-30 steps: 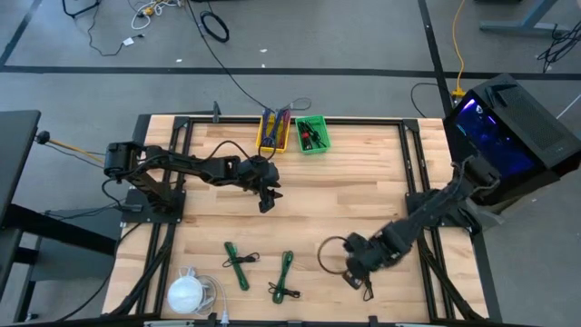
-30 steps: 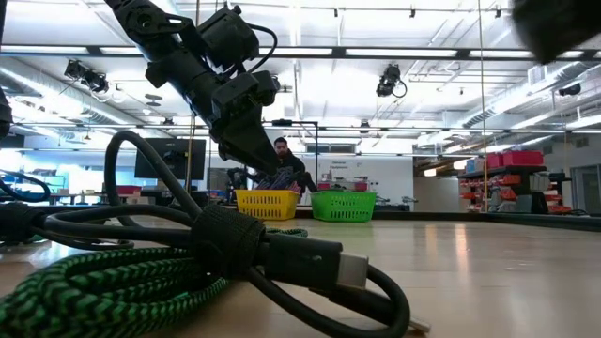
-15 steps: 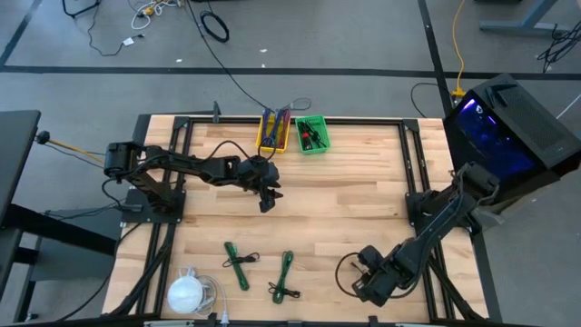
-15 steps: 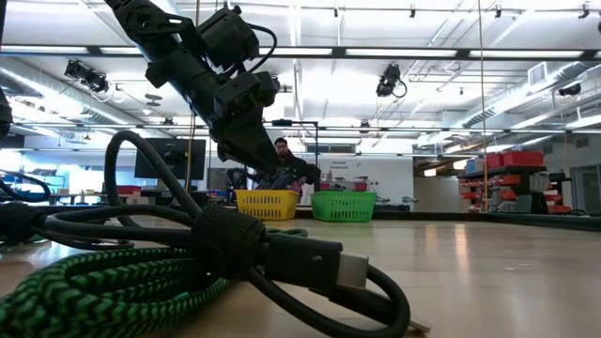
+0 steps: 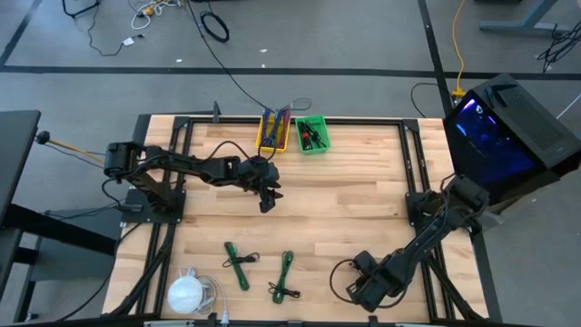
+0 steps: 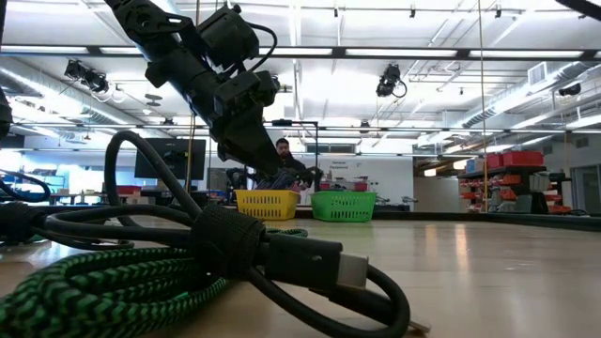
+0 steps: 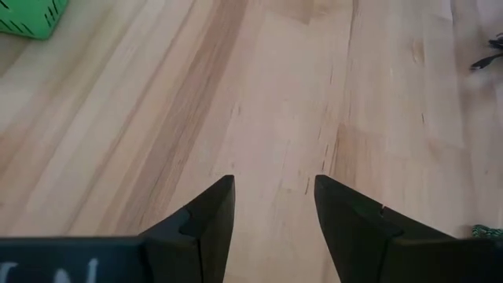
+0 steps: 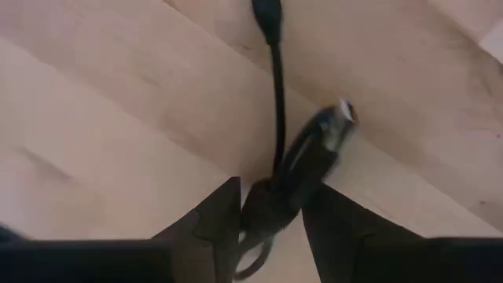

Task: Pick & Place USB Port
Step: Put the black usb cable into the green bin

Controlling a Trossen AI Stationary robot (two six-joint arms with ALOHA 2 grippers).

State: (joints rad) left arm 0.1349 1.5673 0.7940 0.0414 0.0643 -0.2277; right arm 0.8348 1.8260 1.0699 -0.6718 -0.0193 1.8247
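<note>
My right claw (image 8: 271,206) is down at the near edge of the counter (image 5: 363,195), closing its fingers around a black USB cable (image 8: 302,161) — the metal plug end pokes out just past them, and the cable's loop (image 5: 340,277) trails on the wood beside the claw. My left claw (image 7: 271,200) hangs over bare wood mid-counter, fingers spread with nothing between them. At the far edge I see a yellow bin (image 5: 274,133) and a green bin (image 5: 312,134) side by side — two green cables (image 5: 238,264) lie near the front
</note>
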